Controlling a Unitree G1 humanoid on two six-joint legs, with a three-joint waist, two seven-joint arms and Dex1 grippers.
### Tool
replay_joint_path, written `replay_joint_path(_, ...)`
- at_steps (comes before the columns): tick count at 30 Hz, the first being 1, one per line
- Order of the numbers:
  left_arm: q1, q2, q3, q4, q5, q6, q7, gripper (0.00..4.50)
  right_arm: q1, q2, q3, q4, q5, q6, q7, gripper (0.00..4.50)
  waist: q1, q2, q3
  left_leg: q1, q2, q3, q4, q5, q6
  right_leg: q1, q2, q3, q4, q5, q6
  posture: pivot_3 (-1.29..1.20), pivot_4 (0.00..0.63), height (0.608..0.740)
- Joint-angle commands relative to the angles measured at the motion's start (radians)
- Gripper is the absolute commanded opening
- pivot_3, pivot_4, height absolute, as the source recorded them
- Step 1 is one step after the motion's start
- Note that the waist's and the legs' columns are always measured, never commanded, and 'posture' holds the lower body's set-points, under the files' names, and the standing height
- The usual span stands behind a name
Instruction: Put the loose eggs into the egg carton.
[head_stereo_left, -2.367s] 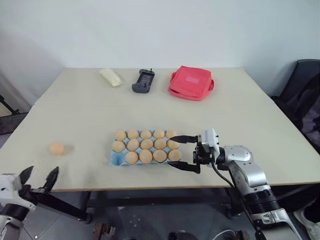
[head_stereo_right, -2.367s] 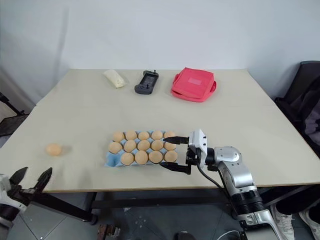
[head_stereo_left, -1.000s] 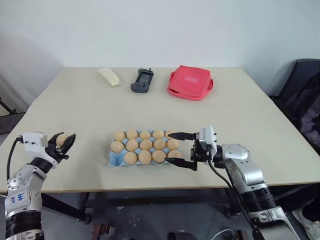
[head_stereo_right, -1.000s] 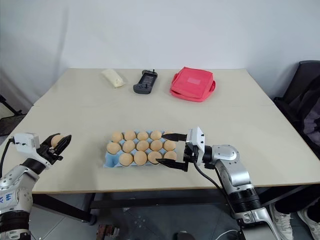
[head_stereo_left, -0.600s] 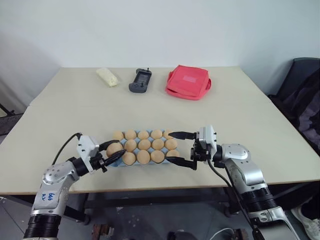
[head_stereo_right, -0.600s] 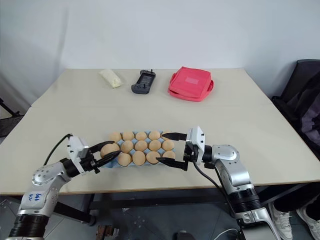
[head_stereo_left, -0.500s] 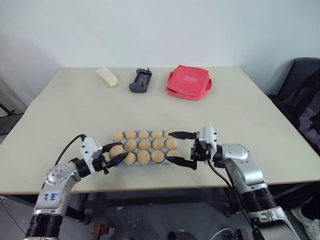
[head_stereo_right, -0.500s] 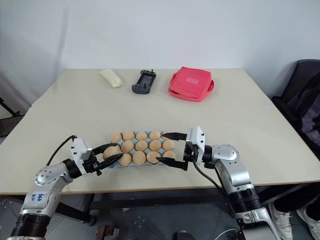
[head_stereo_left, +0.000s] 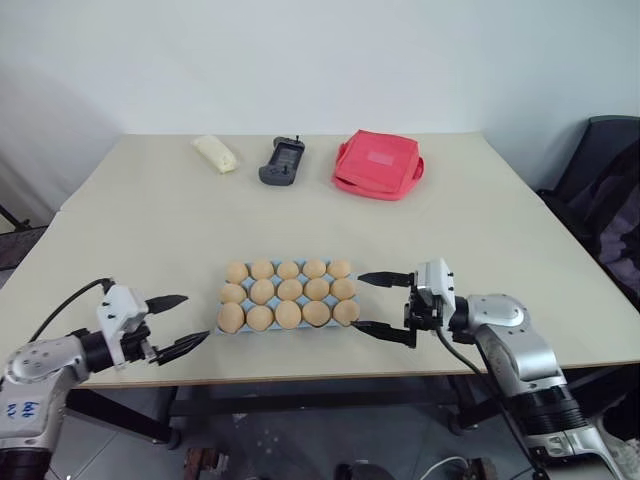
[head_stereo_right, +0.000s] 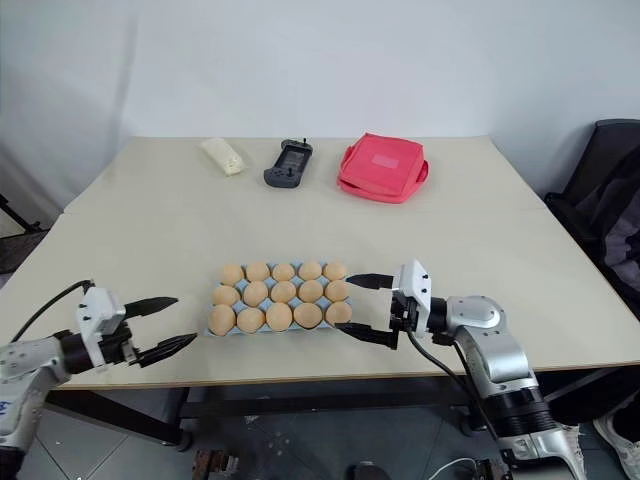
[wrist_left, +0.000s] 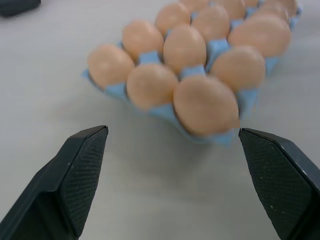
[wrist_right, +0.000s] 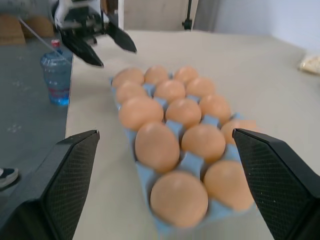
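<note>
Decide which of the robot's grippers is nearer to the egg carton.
The right. The right gripper sits open just off the egg carton at its right end; the left gripper is open too, a clear gap off its left end.

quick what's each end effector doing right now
Left end effector: open, holding nothing.
Right end effector: open, holding nothing.

The eggs (head_stereo_left: 288, 294) hide nearly all of my egg carton (head_stereo_left: 222, 327); its far cups blur in my left wrist view, and a dark chair (head_stereo_left: 605, 190) is cut off.
</note>
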Motion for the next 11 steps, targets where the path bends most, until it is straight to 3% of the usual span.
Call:
replay_joint_path(1, 0.015, 0.024, 0.065, 0.007, -0.003, -0.028, 0.002, 4.46, 0.024, -0.042, -0.04, -0.031, 0.021, -0.004, 0.026, 4.5, 0.001, 0.0, 0.0, 0.0, 0.0, 0.0, -0.001, 0.0, 0.0, 0.0, 0.0, 0.0, -0.001, 0.0, 0.0, 0.0, 0.15, 0.74)
replay_joint_path(11, 0.041, -0.005, 0.11, -0.03, 0.003, -0.004, 0.108, 4.46, 0.061, -0.088, -0.086, 0.005, 0.022, -0.014, 0.034, 4.5, 0.0, 0.0, 0.0, 0.0, 0.0, 0.0, -0.005, 0.0, 0.001, 0.0, 0.0, 0.0, -0.005, 0.0, 0.0, 0.0, 0.15, 0.74)
